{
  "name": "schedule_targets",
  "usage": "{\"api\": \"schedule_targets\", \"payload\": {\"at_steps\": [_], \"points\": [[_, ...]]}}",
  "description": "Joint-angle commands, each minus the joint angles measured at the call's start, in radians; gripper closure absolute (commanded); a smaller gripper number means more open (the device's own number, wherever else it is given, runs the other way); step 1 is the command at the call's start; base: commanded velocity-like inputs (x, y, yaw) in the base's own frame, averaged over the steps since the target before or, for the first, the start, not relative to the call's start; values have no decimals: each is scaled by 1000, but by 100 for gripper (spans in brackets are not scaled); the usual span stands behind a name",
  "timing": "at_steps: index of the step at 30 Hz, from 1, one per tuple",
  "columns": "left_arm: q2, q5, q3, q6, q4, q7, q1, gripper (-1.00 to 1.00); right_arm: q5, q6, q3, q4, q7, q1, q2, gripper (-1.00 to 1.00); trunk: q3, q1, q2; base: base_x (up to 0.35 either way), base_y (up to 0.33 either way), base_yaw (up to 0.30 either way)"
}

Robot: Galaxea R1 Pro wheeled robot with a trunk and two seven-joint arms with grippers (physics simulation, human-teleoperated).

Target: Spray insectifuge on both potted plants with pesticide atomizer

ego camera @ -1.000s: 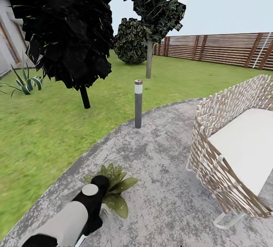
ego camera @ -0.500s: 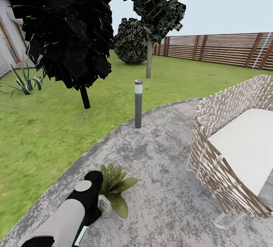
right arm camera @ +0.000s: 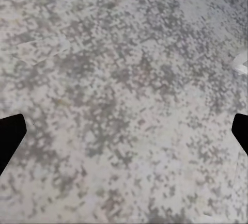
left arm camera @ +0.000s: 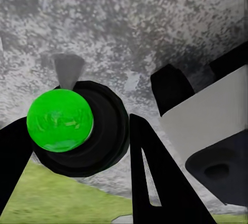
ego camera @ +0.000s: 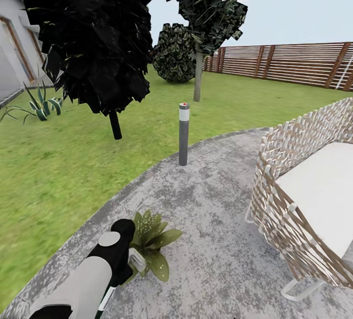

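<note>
The left gripper [left arm camera: 77, 146] is pinching the atomizer [left arm camera: 60, 120], seen end-on between its fingers. The plant [ego camera: 153, 240] lies just beyond it, so the left arm is nearer. The right gripper [right arm camera: 124, 136] is spread.

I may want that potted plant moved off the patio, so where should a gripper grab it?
Grip the potted plant by its pot, not its leaves. Come in low from the side: the leaves spread wide over the pot's top, and it seems to stand upright on the patio.
</note>
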Motion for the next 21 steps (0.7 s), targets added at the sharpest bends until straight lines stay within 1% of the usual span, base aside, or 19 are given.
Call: {"api": "schedule_targets", "payload": {"at_steps": [1, 5, 6, 8, 10, 15, 18, 21], "points": [[-2, -10, 6, 10, 2, -10, 0, 100, -9, -3, 9, 1, -2, 0, 0, -100, -1, 0, 0, 0, 0, 36], [-3, -10, 6, 10, 4, -10, 0, 100, -9, -3, 9, 1, -2, 0, 0, -100, -1, 0, 0, 97, -157, 9], [-5, -3, 6, 10, 5, -10, 0, 100, -9, -3, 9, 1, -2, 0, 0, -100, -1, 0, 0, 48, -256, 1], [-5, 25, 6, 10, 5, -9, 0, 100, -9, -3, 9, 1, -2, 0, 0, -100, -1, 0, 0, 17, -269, 0], [-5, 37, 6, 9, 5, -9, 0, 100, -9, -3, 9, 1, -2, 0, 0, -100, -1, 0, 0, 1, -275, 0], [-4, 40, 4, 9, 5, -7, 0, 100, -9, -3, 9, 1, -2, 0, 0, -100, -1, 0, 0, -45, -276, 0], [-3, 39, 3, 9, 3, -6, 0, 100, -9, -3, 9, 1, -2, 0, 0, -100, -1, 0, 0, 97, -256, 0], [-1, 39, 3, 8, -5, -6, 0, 100, -9, -3, 9, 2, -2, 0, 0, -100, -1, 0, 0, 56, -78, 0]]}}
